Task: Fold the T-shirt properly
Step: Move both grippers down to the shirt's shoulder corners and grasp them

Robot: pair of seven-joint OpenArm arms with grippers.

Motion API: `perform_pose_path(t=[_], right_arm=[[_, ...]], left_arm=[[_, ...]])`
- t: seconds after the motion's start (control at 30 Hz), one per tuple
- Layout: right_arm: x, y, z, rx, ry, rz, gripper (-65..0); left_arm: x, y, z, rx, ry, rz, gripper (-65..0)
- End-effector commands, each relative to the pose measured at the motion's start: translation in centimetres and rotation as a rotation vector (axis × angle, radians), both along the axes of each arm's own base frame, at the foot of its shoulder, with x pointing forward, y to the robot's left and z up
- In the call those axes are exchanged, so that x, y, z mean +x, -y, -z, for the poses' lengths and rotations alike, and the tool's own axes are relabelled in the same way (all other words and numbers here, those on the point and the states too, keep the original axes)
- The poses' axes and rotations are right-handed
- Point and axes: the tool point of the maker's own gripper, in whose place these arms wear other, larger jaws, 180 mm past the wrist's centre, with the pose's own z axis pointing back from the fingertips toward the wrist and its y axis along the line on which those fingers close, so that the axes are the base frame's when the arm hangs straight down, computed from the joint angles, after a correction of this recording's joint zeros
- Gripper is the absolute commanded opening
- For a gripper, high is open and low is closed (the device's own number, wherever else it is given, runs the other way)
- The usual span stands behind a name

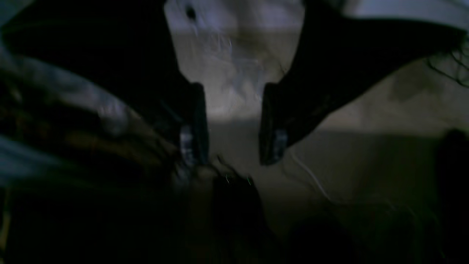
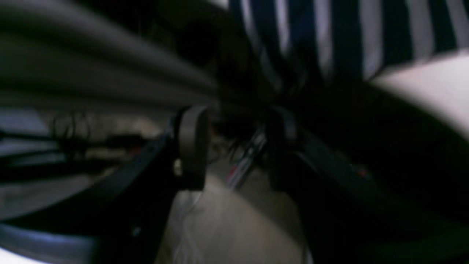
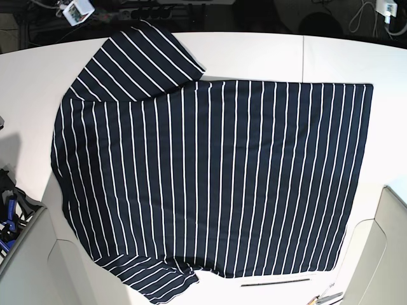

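The T-shirt lies spread flat on the white table. It is dark navy with thin white stripes. Its hem is to the right and its two sleeves are to the left. My left gripper is open and empty over a pale surface, in a dark and blurred wrist view. My right gripper is open, with the T-shirt's striped fabric beyond its fingers. Neither gripper's fingers show in the base view.
White arm covers stand at the bottom right and bottom left of the base view. A thin dark strip lies by the shirt's lower edge. Cables and small boxes sit beyond the table's far edge.
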Motion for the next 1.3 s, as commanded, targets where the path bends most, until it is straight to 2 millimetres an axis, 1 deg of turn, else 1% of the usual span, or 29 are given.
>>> perform_pose_path(t=[0.0, 0.13, 0.2, 0.27, 0.3, 0.37, 0.43, 0.5, 0.7, 0.87, 1.0, 1.1, 1.27], right_arm=[[1.2, 0.2, -1.1, 0.016, 0.043, 0.018, -39.4], [5.2, 2.7, -2.3, -0.024, 0.154, 0.109, -39.3], [7.1, 4.1, -2.7, -0.049, 0.196, 0.17, -39.3], [8.4, 5.3, -3.1, -0.056, 0.213, 0.221, -39.3], [9.0, 5.9, -3.1, -0.065, 0.224, 0.243, -38.4], [9.9, 7.3, -3.0, -0.085, 0.238, 0.294, -33.0], [10.4, 8.7, -2.4, -0.105, 0.234, 0.353, -28.5], [10.5, 9.6, -1.6, -0.116, 0.219, 0.38, -27.7], [10.1, 11.4, 0.9, -0.109, 0.155, 0.453, -27.7], [9.9, 11.6, 2.1, -0.07, 0.116, 0.465, -27.7], [9.7, 11.2, 3.3, -0.034, 0.085, 0.467, -27.7], [9.4, 10.2, 4.0, -0.006, 0.045, 0.458, -27.7], [9.1, 7.9, 4.6, 0.033, 0.017, 0.419, -27.7]], left_arm=[[0.4, -1.0, -1.3, 0.031, 0.024, 0.002, -37.9], [2.7, -3.1, -4.2, 0.082, 0.131, -0.021, -37.9], [3.7, -3.8, -5.1, 0.103, 0.165, -0.016, -37.9], [4.5, -4.3, -5.6, 0.115, 0.19, -0.011, -37.9], [4.8, -4.4, -5.8, 0.117, 0.2, -0.007, -37.8], [5.4, -4.5, -5.9, 0.12, 0.211, 0.0, -37.1], [6.1, -4.6, -6.1, 0.125, 0.228, 0.008, -32.9], [6.6, -4.8, -6.3, 0.13, 0.24, 0.016, -29.8], [8.4, -5.3, -7.0, 0.147, 0.285, 0.042, -29.6], [10.4, -5.4, -7.8, 0.142, 0.334, 0.058, -28.8], [12.3, -5.6, -8.6, 0.145, 0.38, 0.085, -28.6], [13.6, -6.1, -9.0, 0.148, 0.409, 0.088, -21.9], [15.5, -7.1, -9.6, 0.148, 0.457, 0.076, -21.1]])
